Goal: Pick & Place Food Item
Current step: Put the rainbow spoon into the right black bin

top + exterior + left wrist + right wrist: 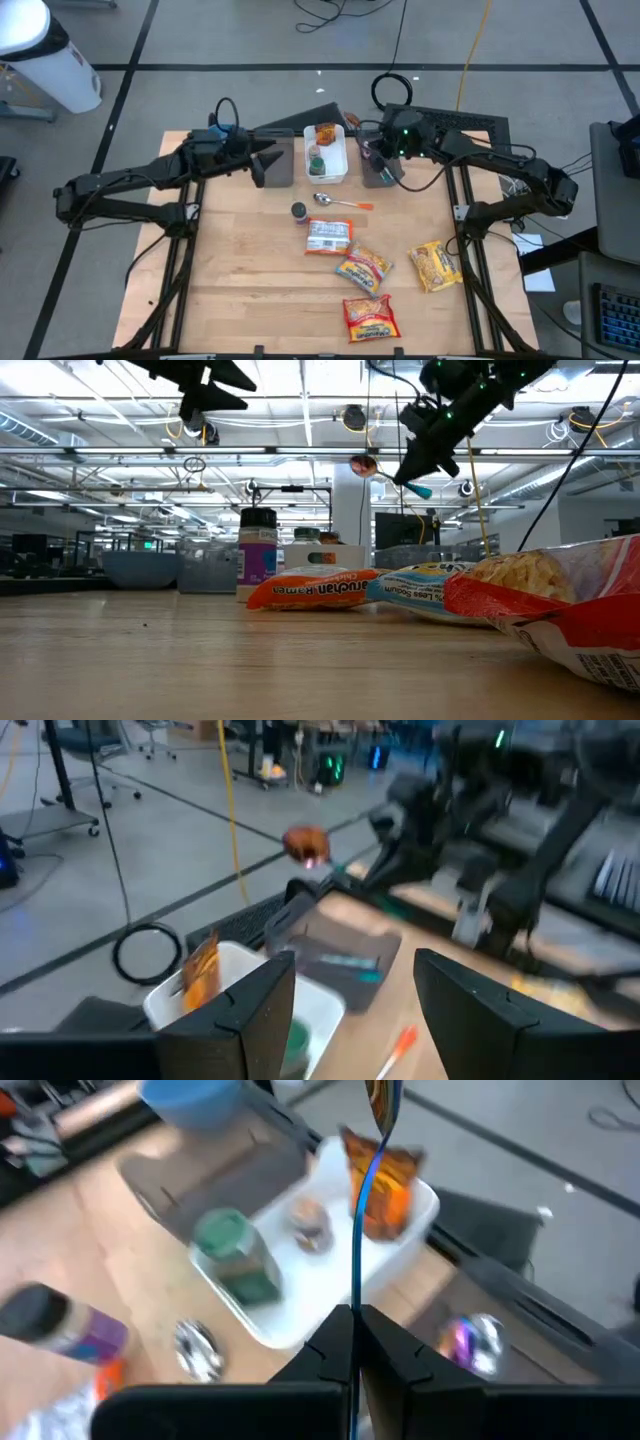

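1. The right gripper (355,1342) has its fingers pressed together on the thin blue handle of a spoon (358,1220), which stands out lengthwise from between the fingertips, in line with the gripper.
2. In the low view the spoon's (388,473) long axis tilts: the teal handle end sits lower at the gripper (418,472), and the bowl end rises away from it, well above the surface (200,660).
3. No food item rides on the shiny reddish-brown bowl end; the left wrist view shows the same bowl (306,844) in the air.
4. From above, the right gripper (378,163) hangs at the far edge of the surface, just beside the white bin (338,170), with the right arm reaching in from the right side, elbow bent.
5. The bin (415,1220) holds an orange packet (385,1185), a green-capped jar (235,1260) and a small brown piece (310,1225).
6. The left gripper (268,160) is raised on the bin's other side, its fingers (240,1020) apart and holding nothing, pointing toward the right arm.
7. On the surface lie a second spoon (340,202), a dark-capped spice jar (299,212) and four noodle packets (362,268).
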Controlling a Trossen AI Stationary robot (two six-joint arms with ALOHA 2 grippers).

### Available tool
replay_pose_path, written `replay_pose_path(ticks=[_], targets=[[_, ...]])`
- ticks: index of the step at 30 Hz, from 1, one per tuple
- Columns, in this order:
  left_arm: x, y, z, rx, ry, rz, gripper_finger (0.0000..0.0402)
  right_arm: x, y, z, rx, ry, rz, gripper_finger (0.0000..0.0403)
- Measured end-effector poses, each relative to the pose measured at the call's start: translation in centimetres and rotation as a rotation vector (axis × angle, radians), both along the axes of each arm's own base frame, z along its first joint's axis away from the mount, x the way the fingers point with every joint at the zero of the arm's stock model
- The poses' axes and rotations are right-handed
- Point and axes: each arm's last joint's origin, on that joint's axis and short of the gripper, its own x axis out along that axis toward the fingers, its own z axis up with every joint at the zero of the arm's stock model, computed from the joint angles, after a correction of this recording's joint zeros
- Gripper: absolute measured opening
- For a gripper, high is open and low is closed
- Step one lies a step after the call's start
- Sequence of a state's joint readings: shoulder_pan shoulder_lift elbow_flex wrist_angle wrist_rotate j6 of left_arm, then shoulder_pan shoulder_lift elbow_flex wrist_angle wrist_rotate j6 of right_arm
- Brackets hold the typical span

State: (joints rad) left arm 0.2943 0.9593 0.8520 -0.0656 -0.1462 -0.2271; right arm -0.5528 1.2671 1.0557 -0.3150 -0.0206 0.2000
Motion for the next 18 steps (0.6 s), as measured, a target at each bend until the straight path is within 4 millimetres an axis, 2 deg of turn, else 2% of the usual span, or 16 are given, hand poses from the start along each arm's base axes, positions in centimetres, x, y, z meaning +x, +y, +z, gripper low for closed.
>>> replay_pose_path(ticks=[9, 13, 18], targets=[[2.5, 0.8, -1.1, -0.115, -0.059, 0.029, 0.0214, -2.5, -2.8, -1.0, 0.05, 0.047, -0.025, 0.0], [3.1, 0.8, -1.5, -0.171, -0.077, -0.004, 0.0214, -3.4, -3.2, -2.7, 0.1, 0.069, -0.031, 0.0], [3.2, 0.8, -1.2, -0.165, -0.106, -0.031, 0.0214, -3.8, -2.9, -5.8, 0.152, 0.044, -0.056, 0.0]])
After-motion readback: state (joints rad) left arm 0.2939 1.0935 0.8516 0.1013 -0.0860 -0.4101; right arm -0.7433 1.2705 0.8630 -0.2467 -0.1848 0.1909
